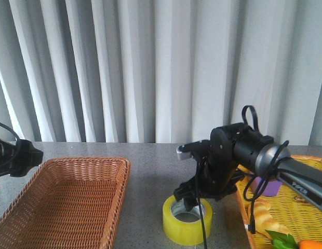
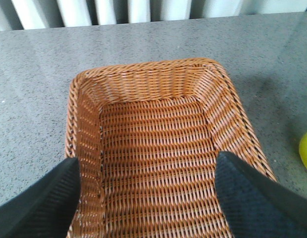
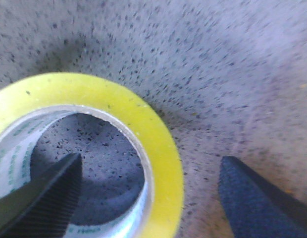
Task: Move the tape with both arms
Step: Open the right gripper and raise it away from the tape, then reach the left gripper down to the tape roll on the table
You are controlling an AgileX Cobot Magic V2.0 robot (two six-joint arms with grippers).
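As it lies flat, tape, hole upward

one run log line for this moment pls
right gripper: open, straddling tape wall | tape: flat on table | left gripper: open over basket

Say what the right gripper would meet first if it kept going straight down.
The right gripper straddles the wall of the yellow translucent tape roll: one finger inside the core, one outside. Its fingertips would probably meet the grey speckled tabletop.

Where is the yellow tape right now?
In the front view the tape lies flat on the grey table, between the wicker basket and the yellow tray, under the right gripper.
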